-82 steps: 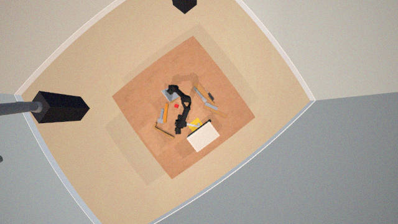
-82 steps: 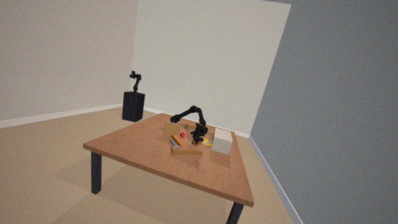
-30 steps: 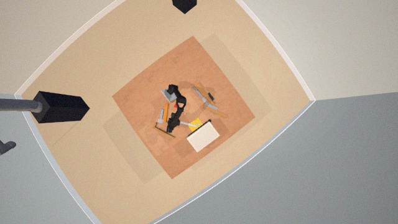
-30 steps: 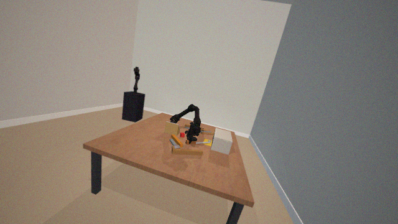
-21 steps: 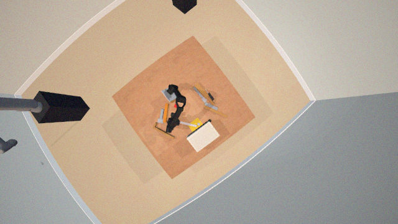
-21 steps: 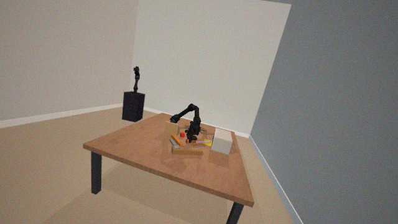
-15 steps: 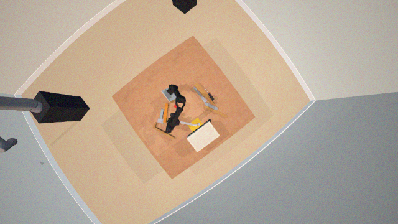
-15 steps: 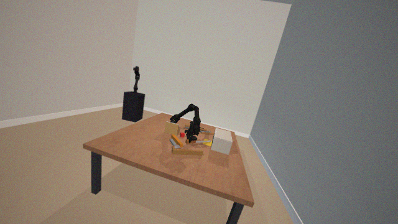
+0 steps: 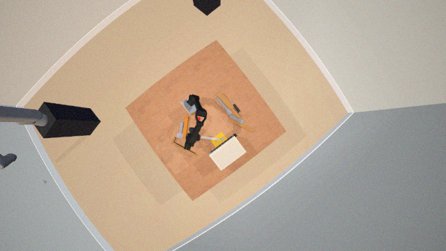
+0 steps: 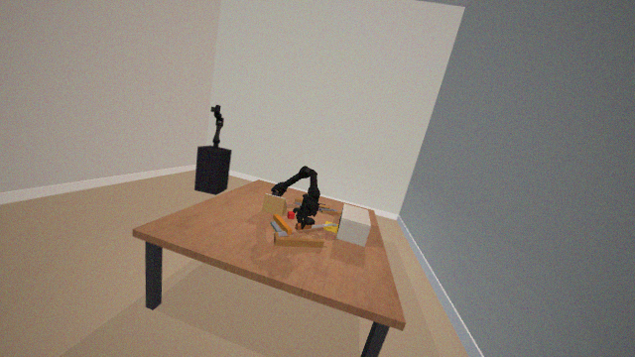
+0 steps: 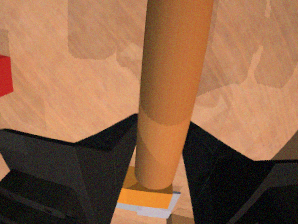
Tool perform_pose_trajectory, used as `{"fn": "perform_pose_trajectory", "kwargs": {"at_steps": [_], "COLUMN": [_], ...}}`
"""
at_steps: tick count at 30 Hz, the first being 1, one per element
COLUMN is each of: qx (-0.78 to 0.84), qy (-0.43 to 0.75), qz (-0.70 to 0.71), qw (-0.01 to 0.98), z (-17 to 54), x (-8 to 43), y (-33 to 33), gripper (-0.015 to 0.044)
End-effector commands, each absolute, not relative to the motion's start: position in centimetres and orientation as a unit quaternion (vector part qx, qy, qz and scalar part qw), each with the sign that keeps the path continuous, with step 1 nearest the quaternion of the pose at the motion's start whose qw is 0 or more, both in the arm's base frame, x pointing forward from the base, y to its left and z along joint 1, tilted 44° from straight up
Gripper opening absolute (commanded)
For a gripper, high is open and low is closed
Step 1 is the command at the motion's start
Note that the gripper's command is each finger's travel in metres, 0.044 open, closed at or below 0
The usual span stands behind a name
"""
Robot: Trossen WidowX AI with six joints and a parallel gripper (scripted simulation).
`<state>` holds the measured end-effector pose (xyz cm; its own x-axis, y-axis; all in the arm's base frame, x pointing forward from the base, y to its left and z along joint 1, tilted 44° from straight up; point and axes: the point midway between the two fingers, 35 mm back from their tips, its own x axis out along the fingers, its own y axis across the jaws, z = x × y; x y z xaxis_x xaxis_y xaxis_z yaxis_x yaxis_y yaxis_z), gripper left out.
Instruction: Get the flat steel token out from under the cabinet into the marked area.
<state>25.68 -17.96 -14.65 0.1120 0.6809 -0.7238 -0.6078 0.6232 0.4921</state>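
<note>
Gripper (image 9: 190,143) (image 10: 304,224) (image 11: 160,121) clamped on wooden handle (image 11: 170,80); draw it back low, level, slow, keeping the tip ahead over yellow area (image 9: 217,137) (image 10: 329,226).

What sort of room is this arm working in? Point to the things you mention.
Probably a robot test room: a black arm (image 9: 200,116) (image 10: 314,190) on a wooden table (image 9: 157,104) (image 10: 223,248), plain walls, and another arm on a black stand (image 10: 213,169).
</note>
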Motion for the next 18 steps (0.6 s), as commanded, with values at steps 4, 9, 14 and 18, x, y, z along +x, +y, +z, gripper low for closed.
{"fn": "perform_pose_trajectory", "kwargs": {"at_steps": [4, 9, 14, 18], "qx": [0.024, 0.020, 0.017, 0.015], "qy": [0.498, 0.496, 0.494, 0.493], "qz": [0.431, 0.433, 0.435, 0.436], "qw": [0.752, 0.753, 0.753, 0.753], "z": [-14.7, -15.0, -15.3, -15.5], "x": [25.9, 25.9, 25.9, 25.8], "y": [-19.1, -19.4, -19.8, -20.0], "gripper": [0.0000, 0.0000, 0.0000, 0.0000]}}
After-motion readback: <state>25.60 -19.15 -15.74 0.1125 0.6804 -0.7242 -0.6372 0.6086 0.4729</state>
